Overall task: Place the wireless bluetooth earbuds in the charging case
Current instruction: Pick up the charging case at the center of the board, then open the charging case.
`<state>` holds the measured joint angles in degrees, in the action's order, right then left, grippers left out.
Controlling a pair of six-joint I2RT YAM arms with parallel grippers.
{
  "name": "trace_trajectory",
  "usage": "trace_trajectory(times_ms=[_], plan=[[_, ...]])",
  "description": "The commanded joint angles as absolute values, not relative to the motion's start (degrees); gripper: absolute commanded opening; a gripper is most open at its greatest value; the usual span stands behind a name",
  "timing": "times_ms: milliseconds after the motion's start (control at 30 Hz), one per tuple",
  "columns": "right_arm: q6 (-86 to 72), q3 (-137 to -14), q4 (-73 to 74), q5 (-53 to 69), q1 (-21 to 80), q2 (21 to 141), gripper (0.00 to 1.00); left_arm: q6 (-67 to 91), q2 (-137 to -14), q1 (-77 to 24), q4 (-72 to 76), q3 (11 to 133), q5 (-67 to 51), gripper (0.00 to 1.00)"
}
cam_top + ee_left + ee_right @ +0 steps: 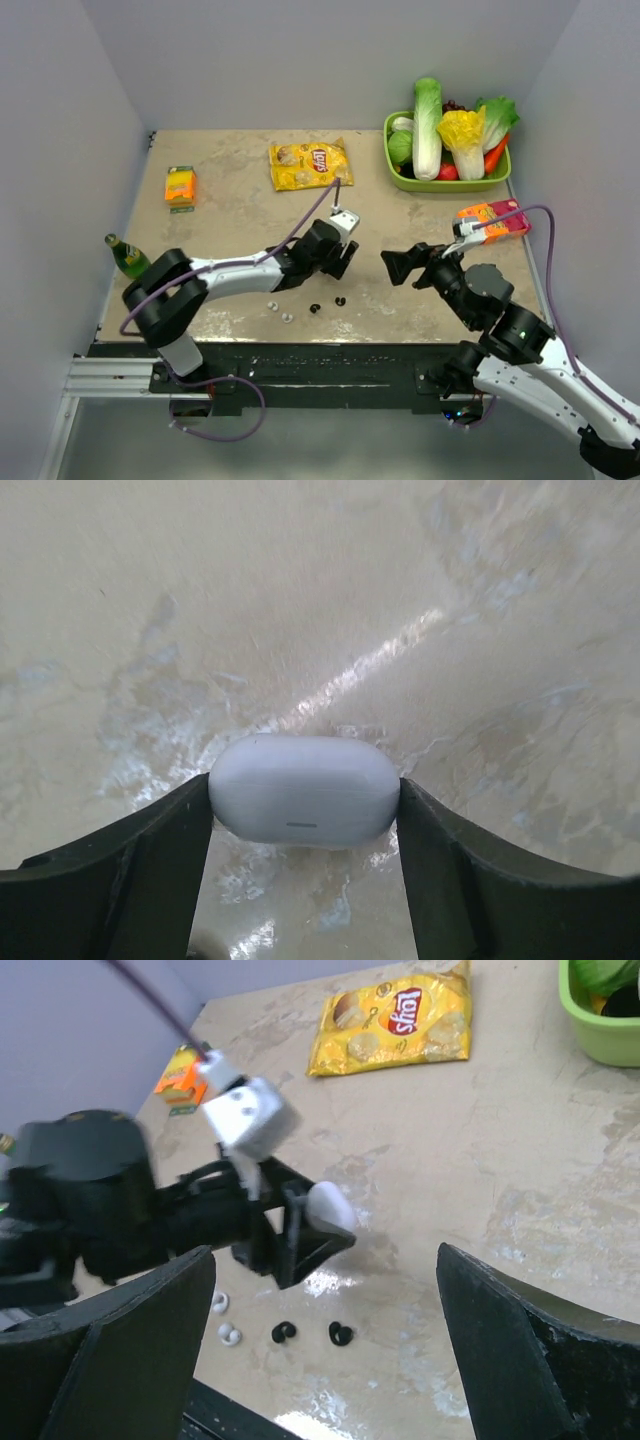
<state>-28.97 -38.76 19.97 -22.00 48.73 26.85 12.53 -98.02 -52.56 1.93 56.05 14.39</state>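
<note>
The white pill-shaped charging case (300,788) sits lid-closed between the two dark fingers of my left gripper (305,815), which is shut on its rounded ends, low over the tabletop. In the right wrist view the case (330,1207) shows at the tip of the left gripper (300,1240). Two whitish earbuds (280,312) and two dark earbuds (328,304) lie in a loose row on the table just in front of the left gripper (345,256). My right gripper (400,265) hangs open to the right of them, holding nothing.
A yellow chips bag (310,165) lies at the back centre. A green basket (447,182) of vegetables stands at the back right. An orange-pink packet (493,220) lies near the right arm, a small orange box (180,186) at the back left, a green bottle (127,257) at the left edge.
</note>
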Motion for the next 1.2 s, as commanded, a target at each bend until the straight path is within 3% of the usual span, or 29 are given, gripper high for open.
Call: trace_trajectory(times_ms=[0, 233, 367, 467, 1167], plan=[[-29.4, -43.9, 18.4, -26.6, 48.8, 29.7, 0.94, 9.4, -83.9, -52.5, 25.4, 47.0, 15.6, 0.0], [-23.7, -46.4, 16.5, -17.4, 48.8, 33.6, 0.96, 1.9, -72.1, -52.6, 69.1, 16.5, 1.2, 0.0], [-20.2, -49.6, 19.5, -11.6, 48.8, 38.9, 0.96, 0.3, -72.1, -52.6, 87.7, 8.1, -3.5, 0.0], [-19.3, -51.4, 21.6, -7.6, 48.8, 44.3, 0.98, -1.9, -72.9, -52.6, 93.7, 5.3, -5.4, 0.0], [-22.6, -48.1, 12.1, 5.5, 50.1, 58.4, 0.91, -6.4, -69.2, -56.0, 83.8, 6.9, -6.6, 0.0]])
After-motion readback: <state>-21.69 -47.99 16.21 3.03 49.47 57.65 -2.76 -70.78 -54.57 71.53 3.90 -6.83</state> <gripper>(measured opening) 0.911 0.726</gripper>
